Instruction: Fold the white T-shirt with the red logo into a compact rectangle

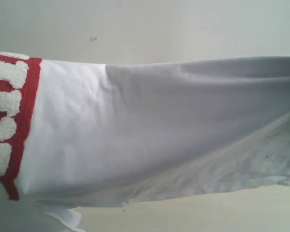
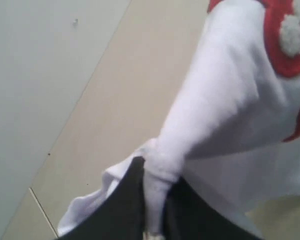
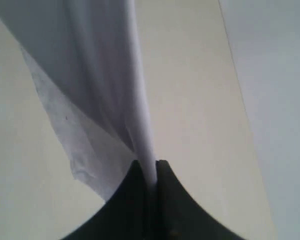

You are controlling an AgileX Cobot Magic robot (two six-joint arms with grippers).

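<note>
The white T-shirt (image 1: 150, 130) hangs stretched across the whole exterior view, lifted off the table. Its red logo (image 1: 19, 116) with puffy white letters shows at the left edge, and again in the left wrist view as the red logo (image 2: 285, 45). Neither gripper shows in the exterior view. My left gripper (image 2: 154, 200) is shut on a bunched fold of the white T-shirt (image 2: 230, 110). In the right wrist view my right gripper (image 3: 151, 172) is shut on a thin taut edge of the white T-shirt (image 3: 90, 65), which hangs away from it in a sheet.
A pale beige table surface (image 2: 115, 100) lies under the cloth, with a thin seam line (image 2: 42, 210) near one corner. A light grey wall (image 1: 159, 24) rises behind the shirt, bearing a small dark mark (image 1: 93, 38).
</note>
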